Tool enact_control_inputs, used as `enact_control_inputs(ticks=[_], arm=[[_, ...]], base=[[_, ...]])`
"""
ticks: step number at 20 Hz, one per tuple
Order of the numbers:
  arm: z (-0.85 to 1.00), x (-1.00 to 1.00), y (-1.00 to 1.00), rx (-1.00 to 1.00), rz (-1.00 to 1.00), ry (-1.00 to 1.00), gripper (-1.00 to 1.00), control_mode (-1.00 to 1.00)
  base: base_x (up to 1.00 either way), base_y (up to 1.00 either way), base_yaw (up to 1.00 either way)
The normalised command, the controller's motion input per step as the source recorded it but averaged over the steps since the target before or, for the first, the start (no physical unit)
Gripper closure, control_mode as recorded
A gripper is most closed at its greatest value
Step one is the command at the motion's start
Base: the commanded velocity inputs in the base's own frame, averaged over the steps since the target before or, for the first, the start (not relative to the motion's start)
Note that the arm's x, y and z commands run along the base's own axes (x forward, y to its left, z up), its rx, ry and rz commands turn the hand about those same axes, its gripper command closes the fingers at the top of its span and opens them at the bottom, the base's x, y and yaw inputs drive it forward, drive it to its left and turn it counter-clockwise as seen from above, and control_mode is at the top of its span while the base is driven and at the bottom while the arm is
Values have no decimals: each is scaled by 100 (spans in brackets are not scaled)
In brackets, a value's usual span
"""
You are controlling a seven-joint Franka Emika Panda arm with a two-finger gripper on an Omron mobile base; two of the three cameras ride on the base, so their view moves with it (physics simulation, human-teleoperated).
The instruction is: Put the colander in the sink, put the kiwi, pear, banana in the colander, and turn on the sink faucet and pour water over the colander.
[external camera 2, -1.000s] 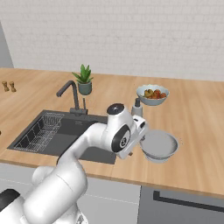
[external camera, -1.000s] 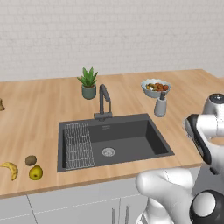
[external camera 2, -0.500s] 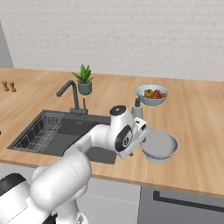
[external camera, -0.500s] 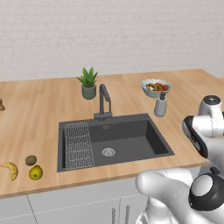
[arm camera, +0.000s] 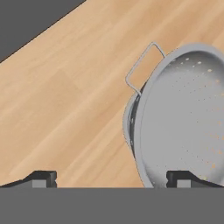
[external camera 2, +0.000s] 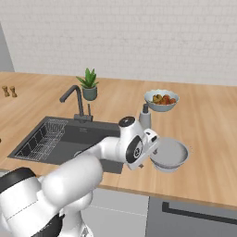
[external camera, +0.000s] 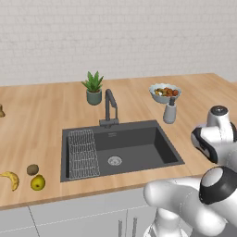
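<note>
The colander [external camera 2: 171, 154], a pale grey perforated bowl, rests on the wooden counter right of the sink [external camera 2: 69, 139]. My gripper [arm camera: 112, 179] is open just above its left edge. In the hand view the colander [arm camera: 183, 118] fills the right side; its rim runs between my fingertips, with one fingertip [arm camera: 183, 178] over the bowl's inside and the other over bare wood. Nothing is held. The kiwi [external camera: 32, 169], pear [external camera: 38, 182] and banana [external camera: 10, 178] lie on the counter left of the sink [external camera: 139, 143]. The sink faucet [external camera: 110, 109] stands behind the basin with no water running.
A bowl of mixed fruit [external camera 2: 160, 99] and a soap dispenser [external camera 2: 145, 118] stand just behind the colander. A potted plant [external camera: 93, 88] sits behind the faucet. A wire rack [external camera: 83, 152] lies in the sink's left part. Two small shakers [external camera 2: 9, 91] stand far left.
My arm has leaned further down and to the right, bringing the hand closer to the colander's left rim. The jaws have stayed open and nothing else has moved.
</note>
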Motion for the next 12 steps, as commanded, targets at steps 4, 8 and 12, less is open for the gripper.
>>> enact_control_inputs(ticks=[4, 8, 12], arm=[[-14, 18, -10, 0, 0, 0, -100, -100], [-14, 11, -19, 0, 0, 0, -100, -100], [-14, 8, -21, 0, 0, 0, -100, -100]], base=[[0, 0, 0], [0, 0, 0], [0, 0, 0]])
